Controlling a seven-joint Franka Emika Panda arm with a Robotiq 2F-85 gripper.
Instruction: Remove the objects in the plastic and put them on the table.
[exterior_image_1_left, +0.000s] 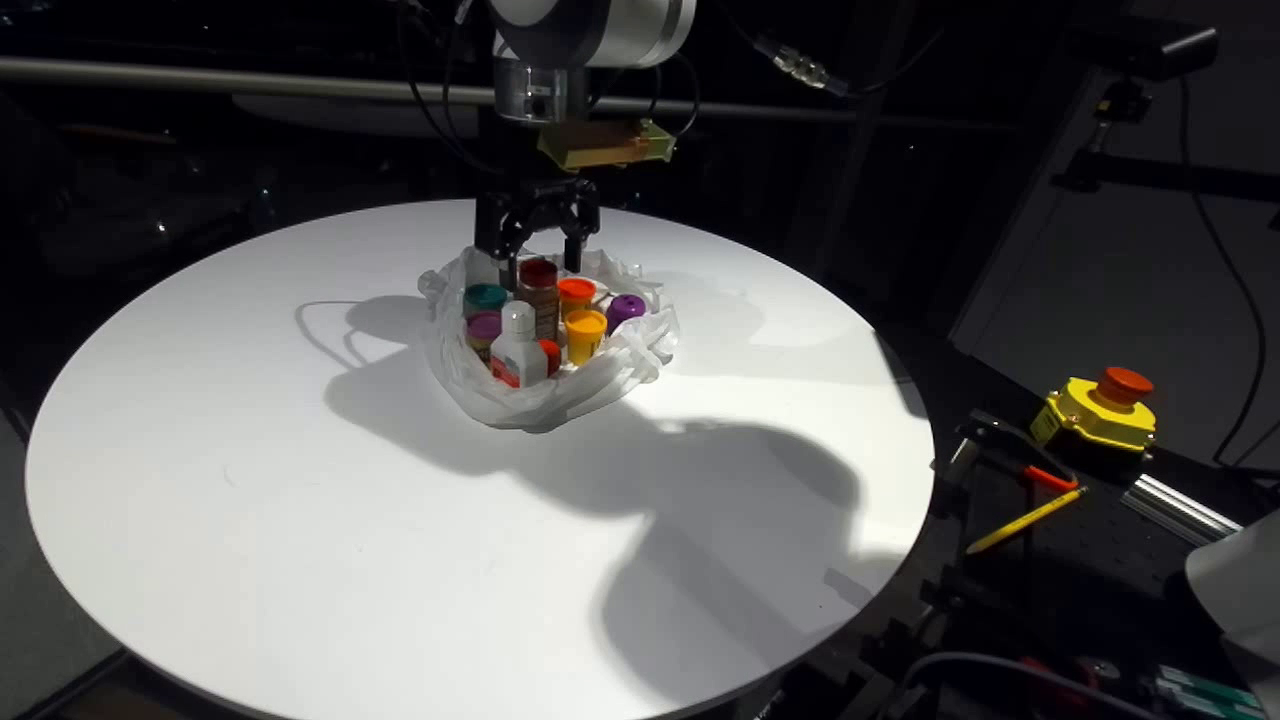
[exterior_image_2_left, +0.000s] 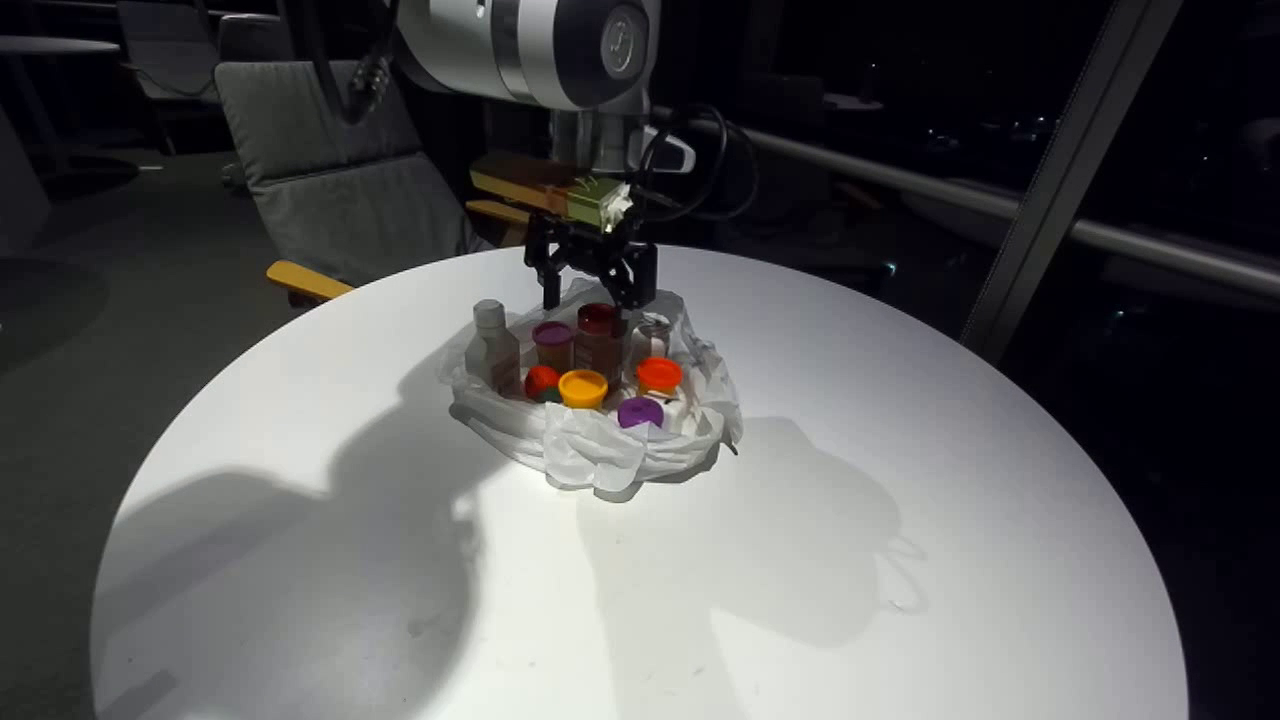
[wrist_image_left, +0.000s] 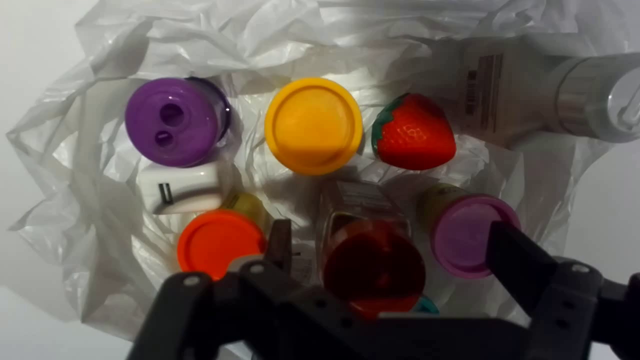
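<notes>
A white plastic bag (exterior_image_1_left: 480, 400) lies opened on the round white table (exterior_image_1_left: 300, 520). It holds a red-lidded jar (wrist_image_left: 372, 265), a white bottle (wrist_image_left: 530, 90), a strawberry (wrist_image_left: 415, 132), a yellow-lidded tub (wrist_image_left: 313, 125), an orange-lidded tub (wrist_image_left: 217, 242), a purple-lidded tub (wrist_image_left: 460, 235), a purple sharpener-like piece (wrist_image_left: 170, 122) and a white block (wrist_image_left: 182, 187). A teal-lidded tub (exterior_image_1_left: 485, 297) is mostly hidden in the wrist view. My gripper (exterior_image_2_left: 585, 314) is open, pointing down over the bag. The jar's lid lies between its fingers in the wrist view; the right finger overlaps the purple lid.
The jar (exterior_image_2_left: 598, 350) stands tallest near the middle, with tubs close around it. A pale cylinder (exterior_image_2_left: 652, 338) stands beside it. Crumpled bag edges (exterior_image_2_left: 600, 450) ring the objects. A grey chair (exterior_image_2_left: 330, 180) stands behind the table; an emergency stop button (exterior_image_1_left: 1100, 405) is beside it.
</notes>
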